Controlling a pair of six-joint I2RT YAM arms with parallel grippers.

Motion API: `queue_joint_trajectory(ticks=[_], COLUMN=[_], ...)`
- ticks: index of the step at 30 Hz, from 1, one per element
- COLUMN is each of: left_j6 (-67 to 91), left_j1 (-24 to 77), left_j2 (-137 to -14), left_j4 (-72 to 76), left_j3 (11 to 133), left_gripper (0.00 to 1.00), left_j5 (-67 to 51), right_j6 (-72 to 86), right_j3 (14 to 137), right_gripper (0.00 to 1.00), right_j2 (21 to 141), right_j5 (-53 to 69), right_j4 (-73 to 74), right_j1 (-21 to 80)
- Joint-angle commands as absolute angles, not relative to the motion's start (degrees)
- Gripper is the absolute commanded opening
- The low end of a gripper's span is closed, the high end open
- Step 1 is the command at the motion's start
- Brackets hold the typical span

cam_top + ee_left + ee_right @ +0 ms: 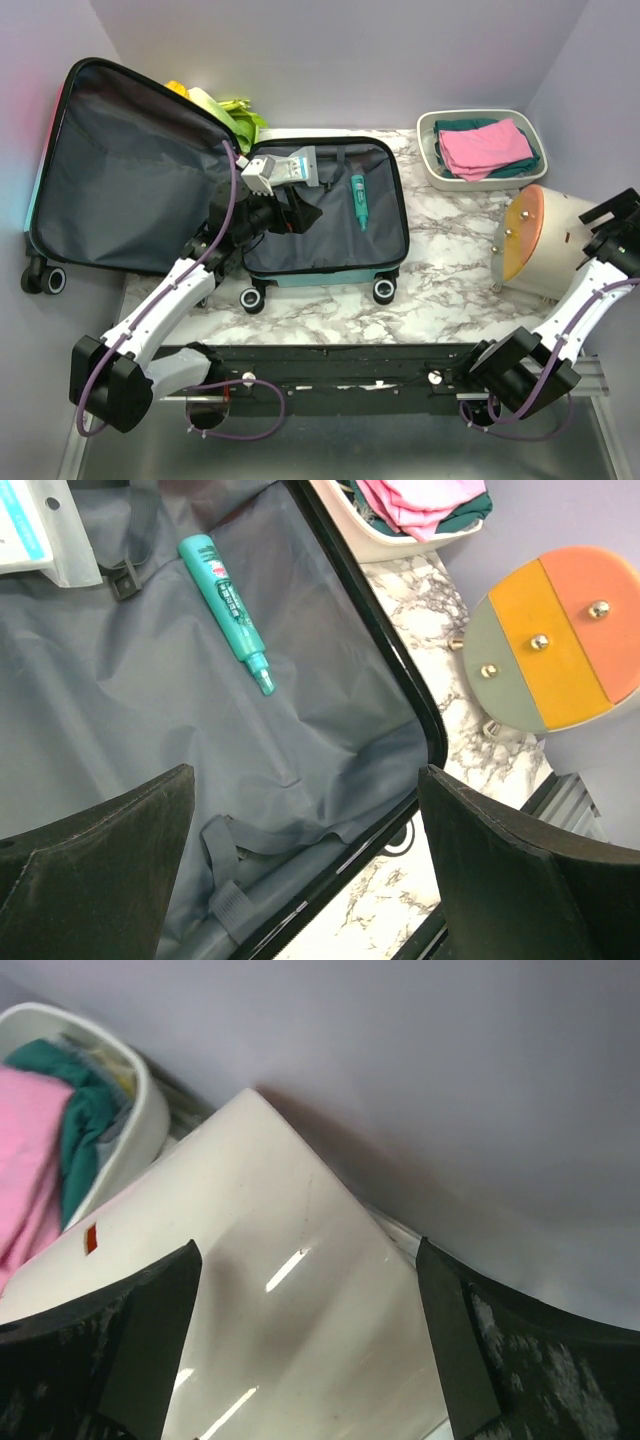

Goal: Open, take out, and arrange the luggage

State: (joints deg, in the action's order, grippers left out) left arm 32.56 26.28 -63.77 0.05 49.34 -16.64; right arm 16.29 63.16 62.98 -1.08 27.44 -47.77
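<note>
Your left end effector [305, 778] hovers spread and empty over the open luggage [330, 245] on the counter [450, 290]. The tube [358, 200] lies just right of it, long axis near-to-far. Your right end effector [310, 1255], also spread, stands well apart.

L gripper [305, 780] hangs w/ fingers spread wide over the luggage [150, 710] grey lining. A teal tube [226, 610] lies flat on the lining, white packet [35, 525] at top-left. Beyond the zipper rim, on the marble table [430, 620]: white tray [385, 546] w/ pink & green cloth [415, 500], plus a round striped object [555, 640] w/ three studs.
</note>
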Motion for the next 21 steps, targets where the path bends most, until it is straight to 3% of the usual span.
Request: queue_joint_trajectory(ticks=[1, 5, 11, 17, 21], left_j6=[32.0, 32.2, 32.6, 33.2, 33.3], left_j1=[26.5, 26.5, 26.5, 27.8, 29.4], left_j2=[-61.7, -62.1, -62.4, -65.7, -68.2], left_j4=[1.5, 1.4, 2.5, 4.2, 6.0], left_j3=[48.3, 48.1, 47.7, 49.7, 51.2], left_gripper=[0.99, 0.99, 0.99, 0.99, 0.99], left_j5=[-16.6, -16.8, -17.2, -20.6, -19.3], right_j6=[16.3, 15.9, 15.2, 10.6, 13.4], right_j3=[60.6, 58.2, 55.7, 57.5, 58.4], right_gripper=[0.91, 0.87, 0.84, 0.84, 0.87], right_j2=[62.2, 60.5, 57.1, 60.3, 60.4], right_j5=[22.4, 36.7, 38.1, 29.3, 20.1], right_j4=[28.7, 26.5, 26.2, 28.6, 28.7], right_j1=[-46.8, -46.8, -45.0, -36.8, -36.7])
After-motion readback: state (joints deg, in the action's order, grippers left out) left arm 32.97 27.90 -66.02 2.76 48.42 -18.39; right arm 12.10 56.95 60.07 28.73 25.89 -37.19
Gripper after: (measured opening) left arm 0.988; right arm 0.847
